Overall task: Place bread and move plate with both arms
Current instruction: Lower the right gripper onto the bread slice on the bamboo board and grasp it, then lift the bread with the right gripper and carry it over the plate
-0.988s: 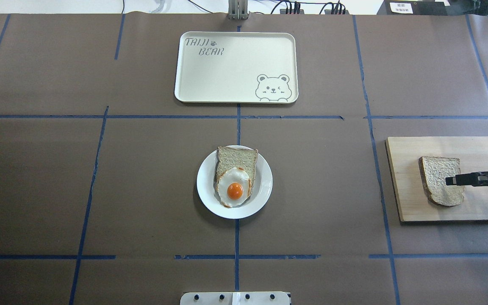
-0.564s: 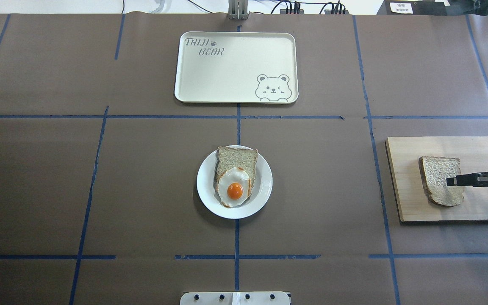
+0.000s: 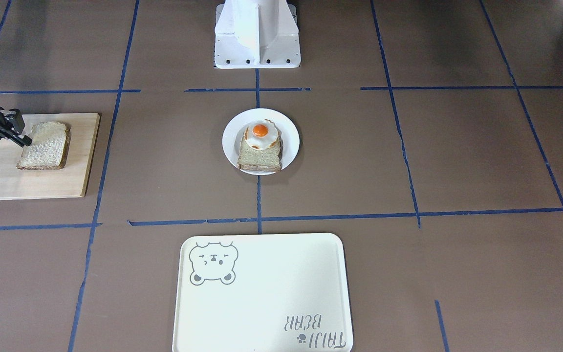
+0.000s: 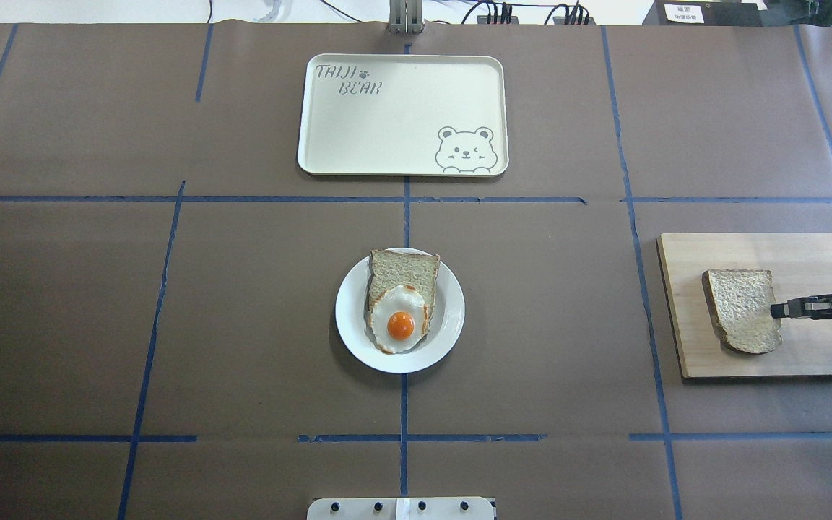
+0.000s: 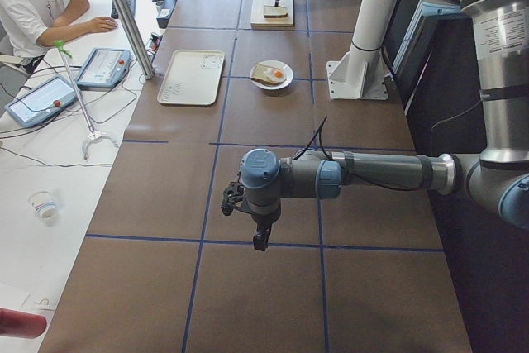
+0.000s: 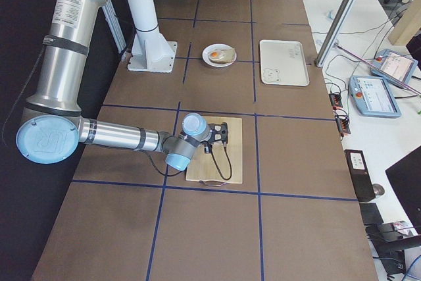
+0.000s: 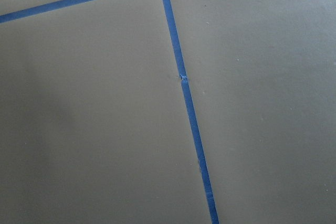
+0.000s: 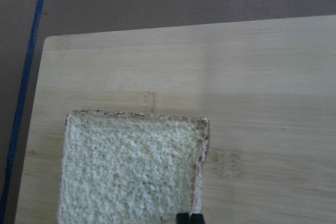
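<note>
The bread (image 4: 742, 310) on its board, right pincer (image 4: 777, 310) at the crust

One brown slice lies on the single wooden board (image 4: 813, 253) at the bench's (image 4: 243, 303) right end. The right pincer's tips are closing on the edge of the slice that faces the arm. At mid-bench one white plate (image 4: 452, 318) carries one toast (image 4: 401, 269) under one fried egg (image 4: 399, 321). Beyond it sits one cream tray (image 4: 401, 123) lettered "TAIJI BEAR". The left pincer (image 5: 259, 241) hangs well apart from these, and I cannot tell whether it is spread or closed.

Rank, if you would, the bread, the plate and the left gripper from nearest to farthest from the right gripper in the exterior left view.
1. bread, on the board at the far end, at the tips of the right gripper.
2. plate, mid-table.
3. left gripper, at the near end.
</note>
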### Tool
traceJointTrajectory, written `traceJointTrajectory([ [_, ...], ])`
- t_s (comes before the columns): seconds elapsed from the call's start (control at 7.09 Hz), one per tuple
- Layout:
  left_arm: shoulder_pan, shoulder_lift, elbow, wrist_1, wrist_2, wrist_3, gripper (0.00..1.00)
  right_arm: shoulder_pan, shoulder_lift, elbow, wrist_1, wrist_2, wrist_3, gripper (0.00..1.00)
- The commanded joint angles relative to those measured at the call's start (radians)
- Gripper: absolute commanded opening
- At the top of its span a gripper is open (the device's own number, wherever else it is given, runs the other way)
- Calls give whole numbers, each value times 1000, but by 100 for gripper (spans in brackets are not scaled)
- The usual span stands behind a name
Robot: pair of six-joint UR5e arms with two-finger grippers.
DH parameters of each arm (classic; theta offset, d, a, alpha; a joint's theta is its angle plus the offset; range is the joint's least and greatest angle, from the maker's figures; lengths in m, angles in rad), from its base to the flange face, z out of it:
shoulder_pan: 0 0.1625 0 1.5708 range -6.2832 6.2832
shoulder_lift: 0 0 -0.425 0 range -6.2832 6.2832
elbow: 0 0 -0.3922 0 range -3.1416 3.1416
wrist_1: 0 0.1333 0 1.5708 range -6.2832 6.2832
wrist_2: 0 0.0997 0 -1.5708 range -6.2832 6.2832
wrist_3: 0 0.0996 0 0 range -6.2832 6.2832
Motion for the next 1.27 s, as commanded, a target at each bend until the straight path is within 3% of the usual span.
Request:
traceJointTrajectory([
  [0.0, 1, -1, 0, -2, 0, 0, 100, 0, 0, 1, -1, 2, 0, 0],
  [0.28, 1, -3, 0, -2, 0, 0, 100, 0, 3, 20, -1, 21, 0, 0],
  [0.56, 1, -3, -1, -2, 0, 0, 100, 26, 37, 51, -6, 103, 0, 0],
  [1.13, 1, -3, -2, -2, 0, 0, 100, 37, 333, 53, -50, 151, 182, 0],
])
